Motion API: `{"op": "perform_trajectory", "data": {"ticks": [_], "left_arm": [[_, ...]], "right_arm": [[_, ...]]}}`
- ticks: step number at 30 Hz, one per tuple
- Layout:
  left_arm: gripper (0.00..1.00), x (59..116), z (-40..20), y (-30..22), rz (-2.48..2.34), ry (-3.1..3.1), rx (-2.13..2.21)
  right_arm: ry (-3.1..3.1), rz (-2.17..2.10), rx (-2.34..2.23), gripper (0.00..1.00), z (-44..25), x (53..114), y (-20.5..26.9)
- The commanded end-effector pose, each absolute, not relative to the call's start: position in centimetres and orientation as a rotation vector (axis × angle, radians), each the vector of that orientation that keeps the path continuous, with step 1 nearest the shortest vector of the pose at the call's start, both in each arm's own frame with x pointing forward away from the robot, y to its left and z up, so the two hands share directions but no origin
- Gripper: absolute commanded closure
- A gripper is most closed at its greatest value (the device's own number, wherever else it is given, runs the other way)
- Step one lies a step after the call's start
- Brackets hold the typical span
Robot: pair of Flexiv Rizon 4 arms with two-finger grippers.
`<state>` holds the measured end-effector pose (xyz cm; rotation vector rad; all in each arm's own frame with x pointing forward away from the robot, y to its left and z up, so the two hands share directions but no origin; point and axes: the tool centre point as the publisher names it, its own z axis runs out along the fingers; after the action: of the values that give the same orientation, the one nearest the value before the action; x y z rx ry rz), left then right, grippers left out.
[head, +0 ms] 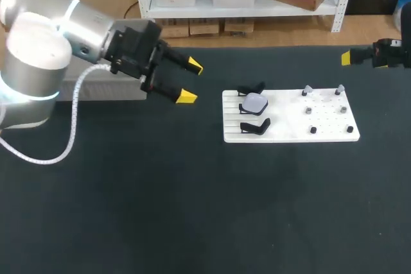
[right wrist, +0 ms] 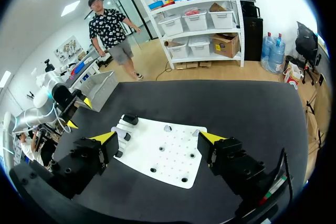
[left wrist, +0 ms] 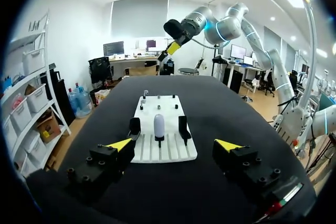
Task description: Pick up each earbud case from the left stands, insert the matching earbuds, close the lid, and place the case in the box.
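A white earbud case (head: 255, 102) rests on the middle one of three stands at the left end of a white board (head: 282, 104). The two black stands (head: 254, 126) on either side of it are bare. Two small earbuds (head: 309, 111) sit on pegs at the board's right end. My left gripper (head: 191, 81) hangs open above the table, left of the board. In the left wrist view that gripper (left wrist: 174, 145) faces the case (left wrist: 158, 124) from a distance. My right gripper (head: 348, 58) is far back right, open (right wrist: 157, 138), above the table.
The board lies right of the middle of a black table (head: 160, 210). My right arm (left wrist: 184, 27) shows beyond the board's far end in the left wrist view. My left arm (right wrist: 58, 95) shows beyond the stands in the right wrist view.
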<state>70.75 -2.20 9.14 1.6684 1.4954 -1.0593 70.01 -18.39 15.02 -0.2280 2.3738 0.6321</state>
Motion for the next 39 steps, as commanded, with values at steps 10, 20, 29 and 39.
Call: {"op": "perform_trajectory", "data": {"ticks": [10, 20, 29, 39], "left_arm": [[0.03, 69.6, 6.9, -5.5, -1.129, 1.474, 1.685], [0.22, 68.6, 5.4, -6.6, -1.144, 1.499, 1.677], [0.06, 68.8, 4.5, -8.2, -1.148, 1.499, 1.695], [0.20, 70.2, 4.3, -9.2, -1.134, 1.499, 1.716]], "right_arm": [[2.373, 0.637, -0.231, 0.00, 15.0, 70.0, -18.5], [2.373, 0.637, -0.231, 0.00, 15.0, 70.0, -18.5], [2.373, 0.637, -0.231, 0.00, 15.0, 70.0, -18.5], [2.373, 0.637, -0.231, 0.00, 15.0, 70.0, -18.5]]}}
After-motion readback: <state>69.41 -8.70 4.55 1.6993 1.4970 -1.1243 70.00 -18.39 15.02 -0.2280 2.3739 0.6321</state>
